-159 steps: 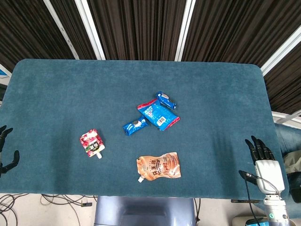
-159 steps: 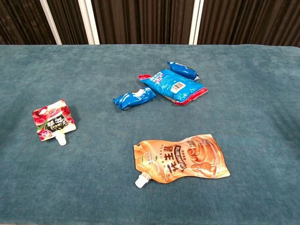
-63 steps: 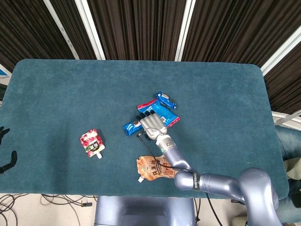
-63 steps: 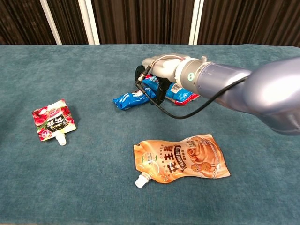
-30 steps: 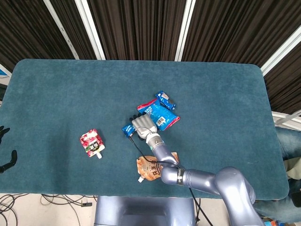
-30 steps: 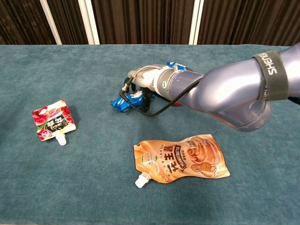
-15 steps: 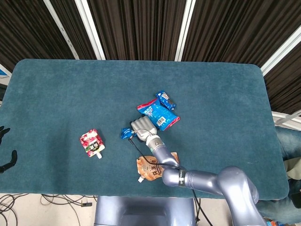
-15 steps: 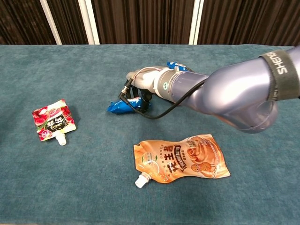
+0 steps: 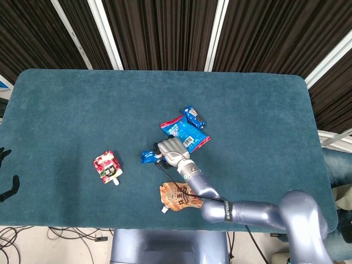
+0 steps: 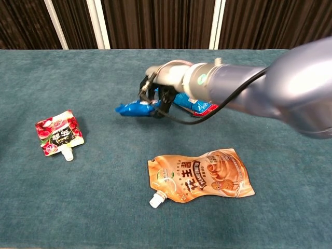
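Head view: the right hand (image 9: 169, 149) grips a small blue foil snack packet (image 9: 147, 157) near the middle of the teal cloth-covered counter (image 9: 66, 104), just beside a larger blue snack bag (image 9: 186, 133). The left hand (image 9: 5, 184) is held open over the counter's left end.

Chest view: the right hand (image 10: 158, 93) clasps the small blue foil snack packet (image 10: 132, 109) level, above an orange spouted pouch (image 10: 202, 175); a red spouted pouch (image 10: 57, 133) lies well apart.

Silver-grey right hand (image 10: 162, 83) grips a blue snack bar wrapper (image 10: 136, 109). Behind the wrapper: blue packet with red edge (image 9: 187, 133). Nearer than it: orange spouted pouch (image 10: 202, 175). Left of it: red-and-white pouch (image 10: 57, 133). Teal tablecloth (image 10: 104, 181).
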Robot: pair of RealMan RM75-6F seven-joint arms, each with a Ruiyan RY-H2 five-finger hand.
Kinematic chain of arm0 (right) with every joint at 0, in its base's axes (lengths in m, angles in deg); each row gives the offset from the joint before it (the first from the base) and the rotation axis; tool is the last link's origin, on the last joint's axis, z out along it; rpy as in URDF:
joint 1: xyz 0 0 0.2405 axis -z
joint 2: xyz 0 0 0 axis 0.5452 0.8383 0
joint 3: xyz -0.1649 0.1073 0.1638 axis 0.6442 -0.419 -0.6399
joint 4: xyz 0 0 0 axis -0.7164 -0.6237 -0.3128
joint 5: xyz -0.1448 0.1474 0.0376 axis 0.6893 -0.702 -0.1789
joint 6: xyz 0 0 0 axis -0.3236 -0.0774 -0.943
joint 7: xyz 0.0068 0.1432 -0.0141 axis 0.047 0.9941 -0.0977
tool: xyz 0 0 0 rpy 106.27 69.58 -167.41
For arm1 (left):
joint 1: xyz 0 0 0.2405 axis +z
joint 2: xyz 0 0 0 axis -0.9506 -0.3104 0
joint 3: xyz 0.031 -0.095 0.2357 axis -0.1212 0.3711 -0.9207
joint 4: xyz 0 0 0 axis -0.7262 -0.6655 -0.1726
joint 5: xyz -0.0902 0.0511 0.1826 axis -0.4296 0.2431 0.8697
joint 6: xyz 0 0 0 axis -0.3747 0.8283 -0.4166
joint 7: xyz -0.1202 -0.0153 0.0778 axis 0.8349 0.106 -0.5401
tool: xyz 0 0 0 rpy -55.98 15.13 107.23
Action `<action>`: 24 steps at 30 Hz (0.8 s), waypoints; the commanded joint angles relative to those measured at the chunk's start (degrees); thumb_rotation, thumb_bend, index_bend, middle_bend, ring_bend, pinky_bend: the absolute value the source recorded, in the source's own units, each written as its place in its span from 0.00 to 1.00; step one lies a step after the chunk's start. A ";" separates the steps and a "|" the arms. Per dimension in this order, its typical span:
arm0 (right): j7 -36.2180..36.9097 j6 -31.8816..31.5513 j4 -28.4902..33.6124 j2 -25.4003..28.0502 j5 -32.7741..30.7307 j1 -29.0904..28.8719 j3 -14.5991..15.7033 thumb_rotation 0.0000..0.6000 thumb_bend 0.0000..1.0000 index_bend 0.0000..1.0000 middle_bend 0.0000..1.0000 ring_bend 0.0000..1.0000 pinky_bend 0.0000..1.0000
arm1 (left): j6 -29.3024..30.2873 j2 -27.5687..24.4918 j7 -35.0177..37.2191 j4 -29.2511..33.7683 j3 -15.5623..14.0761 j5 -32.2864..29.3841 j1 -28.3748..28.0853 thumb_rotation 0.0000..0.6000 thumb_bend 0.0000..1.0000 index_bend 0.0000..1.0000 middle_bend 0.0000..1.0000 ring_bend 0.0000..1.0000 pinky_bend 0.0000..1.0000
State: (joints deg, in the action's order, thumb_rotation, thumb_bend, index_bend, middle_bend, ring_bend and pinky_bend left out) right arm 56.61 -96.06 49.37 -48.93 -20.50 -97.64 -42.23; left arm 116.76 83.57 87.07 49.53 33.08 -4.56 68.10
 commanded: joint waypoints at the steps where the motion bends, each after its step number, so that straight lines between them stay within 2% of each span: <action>1: 6.86 -2.44 7.59 5.46 0.54 4.71 -2.47 1.00 0.47 0.40 0.41 0.39 0.20 | 0.09 0.04 -0.31 0.03 0.00 0.00 -0.02 1.00 0.51 0.12 0.04 0.12 0.09; 4: 13.42 -2.49 13.84 10.41 2.51 8.81 -4.36 1.00 0.46 0.40 0.41 0.39 0.20 | 0.51 0.24 -0.82 0.01 -0.09 0.29 0.07 1.00 0.51 0.12 0.04 0.12 0.09; 11: 29.23 0.80 26.19 23.15 12.24 19.18 -7.02 1.00 0.47 0.41 0.41 0.39 0.20 | 0.71 0.80 -1.52 -0.51 -0.24 0.60 0.01 1.00 0.51 0.12 0.04 0.12 0.09; 15: 36.94 2.69 30.72 28.61 17.24 24.04 -8.00 1.00 0.47 0.41 0.41 0.39 0.20 | 0.86 0.99 -1.73 -0.63 -0.33 0.75 0.05 1.00 0.51 0.12 0.04 0.12 0.09; 24: 60.20 4.61 36.76 37.79 37.21 35.07 -8.64 1.00 0.46 0.41 0.41 0.39 0.20 | 1.53 1.30 -2.66 -0.32 -0.55 1.25 0.24 1.00 0.51 0.12 0.04 0.12 0.09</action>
State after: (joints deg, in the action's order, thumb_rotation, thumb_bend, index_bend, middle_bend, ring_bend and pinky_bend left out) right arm 108.81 -92.23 83.49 -15.05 9.60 -67.14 -50.50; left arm 118.24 84.85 84.46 49.18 32.54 -3.34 68.32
